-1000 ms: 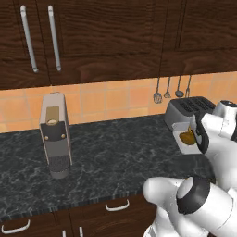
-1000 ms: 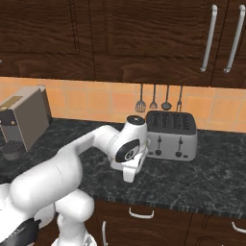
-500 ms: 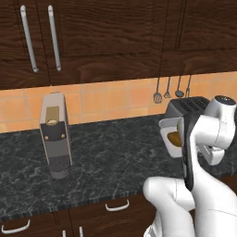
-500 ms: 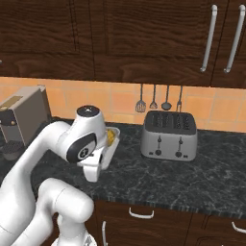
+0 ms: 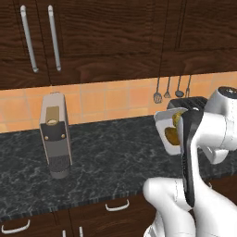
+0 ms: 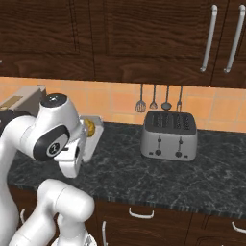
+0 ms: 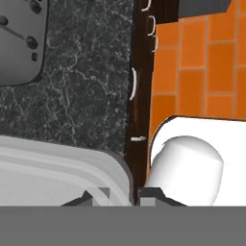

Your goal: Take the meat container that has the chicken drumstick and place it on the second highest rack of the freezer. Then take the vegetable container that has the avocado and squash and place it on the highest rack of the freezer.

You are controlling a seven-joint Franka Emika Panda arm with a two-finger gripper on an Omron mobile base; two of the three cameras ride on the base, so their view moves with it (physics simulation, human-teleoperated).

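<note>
1. Left base view: the vegetable container (image 5: pixel 167 132), a white tray, is held roughly level beside the forearm, above the dark counter (image 5: pixel 111 152). The squash (image 5: pixel 177 119) and avocado (image 5: pixel 172 136) lie against its floor. Risk: if the tray tilts, either could slide out during a swing. The coffee machine (image 5: pixel 55 135) stands well apart.

2. Right base view: the tray shows behind the gripper hand. The toaster (image 6: pixel 169 135) and hanging utensils (image 6: pixel 160 99) stand on the far side; a wide sweep could clip the toaster.

3. Hand view: the gripper (image 7: pixel 119 194) sits narrowly closed, pinching the tray rim. A thin rim grip may slip. The freezer lies outside these views.
</note>
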